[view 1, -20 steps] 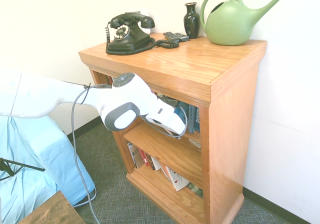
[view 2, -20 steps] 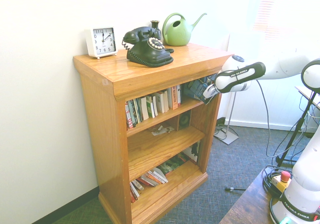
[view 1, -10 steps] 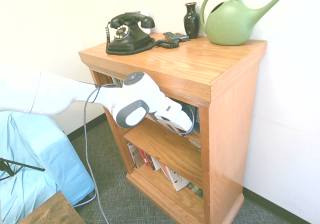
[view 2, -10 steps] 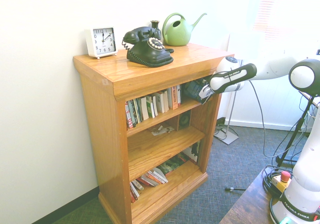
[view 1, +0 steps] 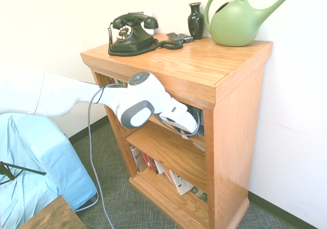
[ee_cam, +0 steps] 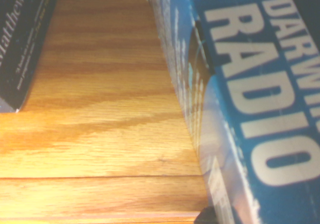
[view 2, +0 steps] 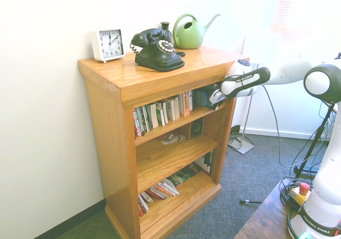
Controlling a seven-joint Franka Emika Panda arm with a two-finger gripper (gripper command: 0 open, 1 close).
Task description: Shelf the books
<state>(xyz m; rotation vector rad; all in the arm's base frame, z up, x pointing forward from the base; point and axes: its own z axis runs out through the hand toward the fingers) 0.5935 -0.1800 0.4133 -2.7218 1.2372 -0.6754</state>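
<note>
The book (ee_cam: 250, 84), blue and black with white letters "DARWIN'S RADIO", stands on edge over the top level's board in the wrist view. In the second exterior view it is a dark block (view 2: 204, 95) at the right end of the shelf's (view 2: 160, 79) top level, next to the row of upright books. My gripper (view 2: 213, 96) is shut on it from the open front. In the first exterior view the gripper (view 1: 193, 123) reaches under the shelf's overhanging top board (view 1: 204, 70), and its fingers are hidden behind the hand.
On the top board stand a black rotary phone (view 1: 130, 33), a dark vase (view 1: 195, 20), a green watering can (view 1: 237, 19) and a white clock (view 2: 108, 44). Upright books (view 2: 162, 111) fill the top level's left part. A dark book (ee_cam: 20, 44) stands beside the held one. Leaning books (view 2: 160, 191) lie on the bottom level.
The arm has pushed forward and slightly up, carrying the book deeper under the top board into the top level. The grip has stayed shut.
</note>
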